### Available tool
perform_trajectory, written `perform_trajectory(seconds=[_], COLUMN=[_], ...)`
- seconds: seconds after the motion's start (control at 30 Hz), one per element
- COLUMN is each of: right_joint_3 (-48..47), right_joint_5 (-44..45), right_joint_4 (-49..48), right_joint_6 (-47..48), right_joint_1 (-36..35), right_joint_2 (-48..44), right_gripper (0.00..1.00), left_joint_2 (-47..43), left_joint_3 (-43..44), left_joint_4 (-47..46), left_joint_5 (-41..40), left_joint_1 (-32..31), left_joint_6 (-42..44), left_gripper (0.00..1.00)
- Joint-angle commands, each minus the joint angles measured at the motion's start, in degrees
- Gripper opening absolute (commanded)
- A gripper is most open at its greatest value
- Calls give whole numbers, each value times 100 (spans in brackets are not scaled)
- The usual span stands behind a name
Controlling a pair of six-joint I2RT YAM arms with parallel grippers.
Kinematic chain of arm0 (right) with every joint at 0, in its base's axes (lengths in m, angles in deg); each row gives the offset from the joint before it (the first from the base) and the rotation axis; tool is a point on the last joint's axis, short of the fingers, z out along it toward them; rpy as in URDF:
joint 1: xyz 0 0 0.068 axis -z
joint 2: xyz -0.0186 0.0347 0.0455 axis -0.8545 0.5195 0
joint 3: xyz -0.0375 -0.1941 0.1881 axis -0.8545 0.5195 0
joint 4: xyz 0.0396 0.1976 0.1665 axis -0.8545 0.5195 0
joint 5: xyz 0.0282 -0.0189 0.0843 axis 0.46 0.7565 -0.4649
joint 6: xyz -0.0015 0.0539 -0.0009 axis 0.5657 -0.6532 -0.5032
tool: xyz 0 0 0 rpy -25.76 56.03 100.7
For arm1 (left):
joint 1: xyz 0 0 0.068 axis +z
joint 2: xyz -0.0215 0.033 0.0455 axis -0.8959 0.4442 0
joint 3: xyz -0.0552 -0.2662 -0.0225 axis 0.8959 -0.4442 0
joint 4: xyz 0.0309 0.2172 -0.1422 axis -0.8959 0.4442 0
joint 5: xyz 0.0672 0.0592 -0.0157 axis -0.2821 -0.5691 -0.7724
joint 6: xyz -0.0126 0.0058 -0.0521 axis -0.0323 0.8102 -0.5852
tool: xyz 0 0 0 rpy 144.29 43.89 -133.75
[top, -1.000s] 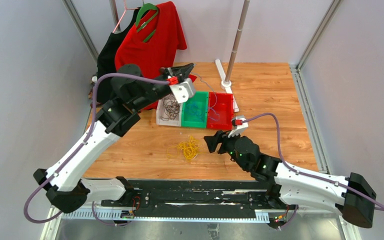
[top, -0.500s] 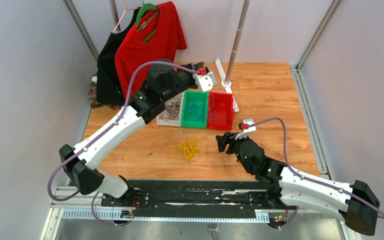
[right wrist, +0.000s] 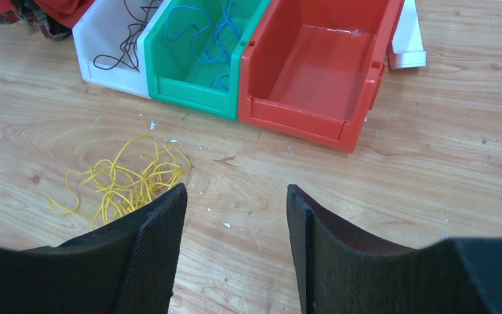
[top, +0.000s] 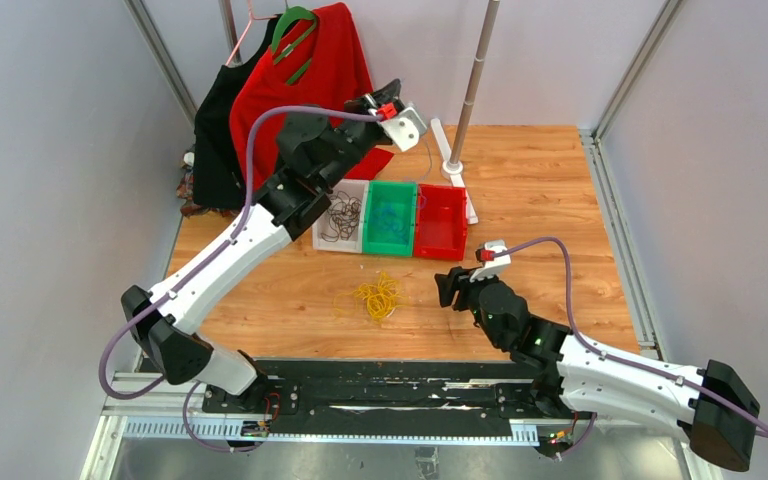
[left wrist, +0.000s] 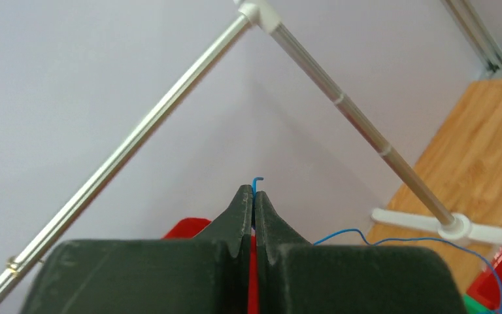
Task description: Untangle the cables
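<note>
Up near the back wall, the left gripper (left wrist: 253, 196) has its smooth dark fingers pressed together on a thin blue cable (left wrist: 392, 239). The cable's hooked tip pokes above them, and the rest trails down in a slack curve. Over the grainy wooden bench (right wrist: 431, 163), the right gripper (right wrist: 235, 196) hangs with its mesh-textured pads spread, just beside the yellow cable (right wrist: 127, 183), a loose loopy tangle. Thin black cable (right wrist: 127, 42) lies in the white bin (right wrist: 104, 72).

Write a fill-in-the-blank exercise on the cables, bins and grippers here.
The cable in the left gripper is ___.
The right gripper is ___.
The red bin is ___.
The white bin holds ___ cables.
Missing: blue; open; empty; black.
</note>
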Motion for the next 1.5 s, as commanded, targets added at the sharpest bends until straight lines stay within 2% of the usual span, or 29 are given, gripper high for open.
perform_trajectory(seconds=[0.0, 0.43, 0.93, 1.17, 1.47], right_joint_3=[136, 177, 234, 261, 263], right_joint_5=[202, 261, 248, 359, 392], right_joint_4=[-133, -142, -70, 59, 33], right_joint_6=[90, 157, 153, 213, 226], right_joint_1=[69, 69, 78, 82, 138], right_joint_2=[32, -61, -232, -441, -549], right_gripper=[57, 57, 57, 57, 57], left_joint_2=[-234, -202, 220, 294, 943], left_joint_3=[219, -842, -573, -983, -451], left_joint_4=[-618, -622, -559, 239, 2340], left_joint_5=[126, 34, 130, 127, 321], left_joint_1=[30, 211, 414, 409, 407], left_joint_6=[-256, -70, 51, 143, -1014], left_gripper=[0, 0, 0, 0, 0])
